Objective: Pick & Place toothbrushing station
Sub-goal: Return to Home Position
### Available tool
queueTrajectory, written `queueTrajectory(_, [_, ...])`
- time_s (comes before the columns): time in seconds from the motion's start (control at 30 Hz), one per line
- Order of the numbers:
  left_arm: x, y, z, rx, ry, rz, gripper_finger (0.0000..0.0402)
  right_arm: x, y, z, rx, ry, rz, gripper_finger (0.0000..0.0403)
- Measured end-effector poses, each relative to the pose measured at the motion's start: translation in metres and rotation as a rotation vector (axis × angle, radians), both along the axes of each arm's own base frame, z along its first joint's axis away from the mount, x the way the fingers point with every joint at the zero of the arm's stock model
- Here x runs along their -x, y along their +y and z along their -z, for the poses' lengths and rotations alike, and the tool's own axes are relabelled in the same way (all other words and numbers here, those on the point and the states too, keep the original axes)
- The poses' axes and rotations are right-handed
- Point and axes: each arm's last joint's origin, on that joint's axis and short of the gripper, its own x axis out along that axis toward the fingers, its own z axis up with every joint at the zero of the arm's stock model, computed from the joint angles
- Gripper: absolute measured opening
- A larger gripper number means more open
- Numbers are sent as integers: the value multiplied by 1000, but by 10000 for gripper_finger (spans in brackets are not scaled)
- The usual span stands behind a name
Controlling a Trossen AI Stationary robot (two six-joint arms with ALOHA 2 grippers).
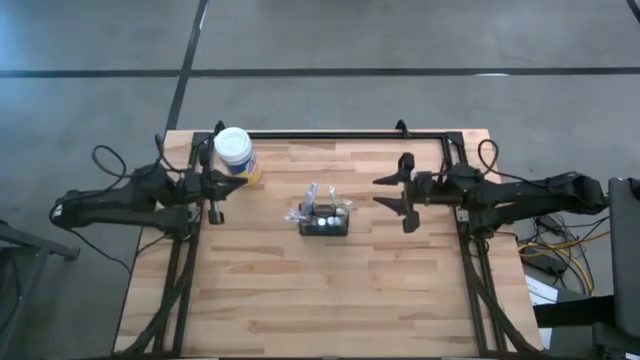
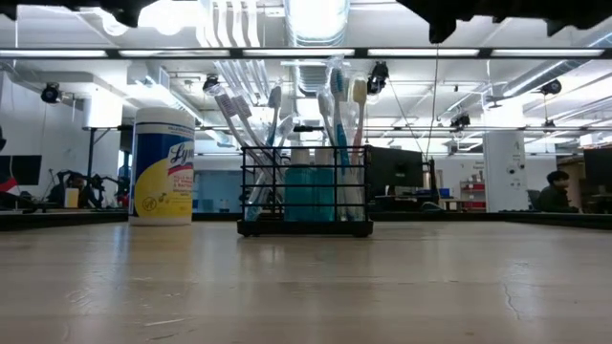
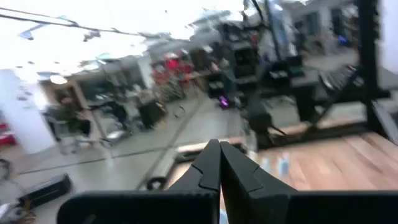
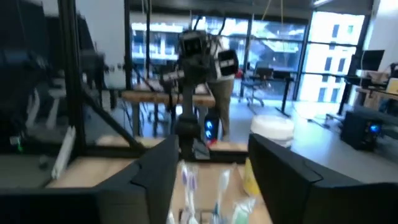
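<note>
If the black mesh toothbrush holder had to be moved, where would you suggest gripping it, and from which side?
I would grip the black mesh holder low across its narrow depth, coming in level from the end nearest the right arm. The toothbrushes stand well above its rim and crowd the top, so descending looks awkward. The open right end effector faces that end.

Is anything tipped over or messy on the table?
Nothing stands out. The black mesh holder stands upright mid-table, toothbrushes leaning inside it. The yellow canister is upright. The left arm and right arm are moving at the table's sides.
</note>
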Motion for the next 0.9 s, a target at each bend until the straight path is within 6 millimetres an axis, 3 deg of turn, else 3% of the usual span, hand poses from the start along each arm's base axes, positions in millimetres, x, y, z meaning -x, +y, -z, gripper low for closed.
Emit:
queueTrajectory(0.2, [-29,1,4,-14,183,30,2,2,1,-8,57,106,50,102])
queueTrajectory(0.37, [-55,1,3,-20,236,102,1,0,0,-8,93,158,53,19])
queueTrajectory(0.63, [-54,-4,-26,58,78,284,1,19,8,-10,76,70,-57,8])
queueTrajectory(0.77, [-52,-6,-25,65,80,339,1,29,9,-3,14,41,-96,8])
queueTrajectory(0.9, [-58,-6,0,89,138,348,0,30,9,21,10,73,-75,8])
